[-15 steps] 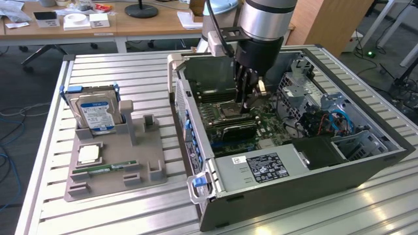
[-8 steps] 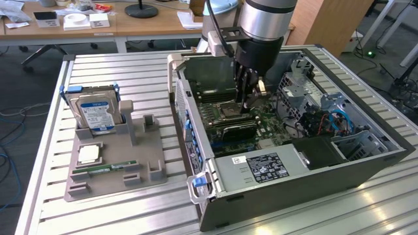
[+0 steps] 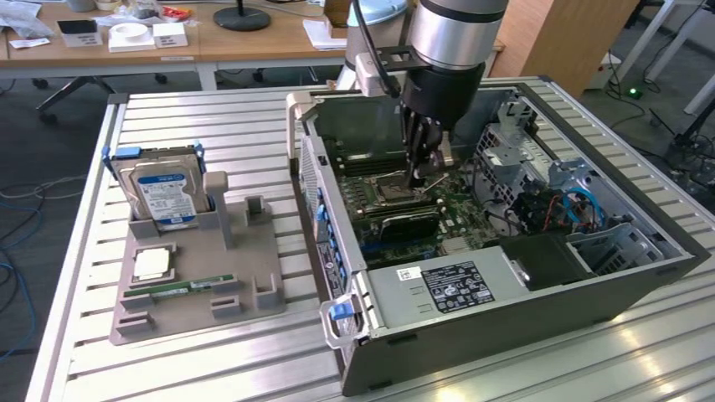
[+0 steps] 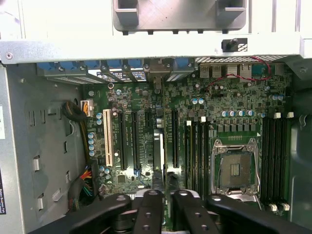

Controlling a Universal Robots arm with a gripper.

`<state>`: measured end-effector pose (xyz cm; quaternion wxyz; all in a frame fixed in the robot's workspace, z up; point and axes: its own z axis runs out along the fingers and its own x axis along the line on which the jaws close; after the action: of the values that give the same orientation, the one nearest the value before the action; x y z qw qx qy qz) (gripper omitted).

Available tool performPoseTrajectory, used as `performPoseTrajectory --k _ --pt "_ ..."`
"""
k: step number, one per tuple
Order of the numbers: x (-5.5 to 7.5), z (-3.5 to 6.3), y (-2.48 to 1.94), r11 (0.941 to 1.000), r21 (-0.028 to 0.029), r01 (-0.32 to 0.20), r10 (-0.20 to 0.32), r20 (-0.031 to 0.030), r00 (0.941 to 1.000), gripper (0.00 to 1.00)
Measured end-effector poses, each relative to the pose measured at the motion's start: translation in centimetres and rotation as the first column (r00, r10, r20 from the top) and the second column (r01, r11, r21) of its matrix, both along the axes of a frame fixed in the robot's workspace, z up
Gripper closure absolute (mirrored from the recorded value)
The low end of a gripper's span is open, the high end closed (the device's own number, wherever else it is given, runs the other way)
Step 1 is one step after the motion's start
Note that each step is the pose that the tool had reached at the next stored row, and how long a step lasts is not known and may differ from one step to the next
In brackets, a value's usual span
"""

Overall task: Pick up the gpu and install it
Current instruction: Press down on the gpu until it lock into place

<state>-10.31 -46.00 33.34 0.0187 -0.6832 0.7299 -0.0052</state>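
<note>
The gpu (image 3: pixel 400 223) is already inside the computer case (image 3: pixel 525 311), in the middle of the exterior view. It looks like it is standing in a slot on the green board (image 4: pixel 146 105), so most of the job seems done. The gripper (image 3: pixel 428 177) hangs just above it, near the square chip socket (image 4: pixel 235 168). I cannot tell if the card is pushed all the way in. The gripper is nearly closed and is not holding the card.
</note>
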Motion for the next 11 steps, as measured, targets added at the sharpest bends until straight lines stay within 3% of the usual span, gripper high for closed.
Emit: performPoseTrajectory --k 1,3,11 --pt "0.0 0.0 0.0 1.0 0.0 0.0 0.0 0.0 1.0 0.79" --pt "0.0 0.0 0.0 1.0 0.0 0.0 0.0 0.0 1.0 0.89" --pt "0.0 -0.12 0.0 1.0 0.0 0.0 0.0 0.0 1.0 0.89"
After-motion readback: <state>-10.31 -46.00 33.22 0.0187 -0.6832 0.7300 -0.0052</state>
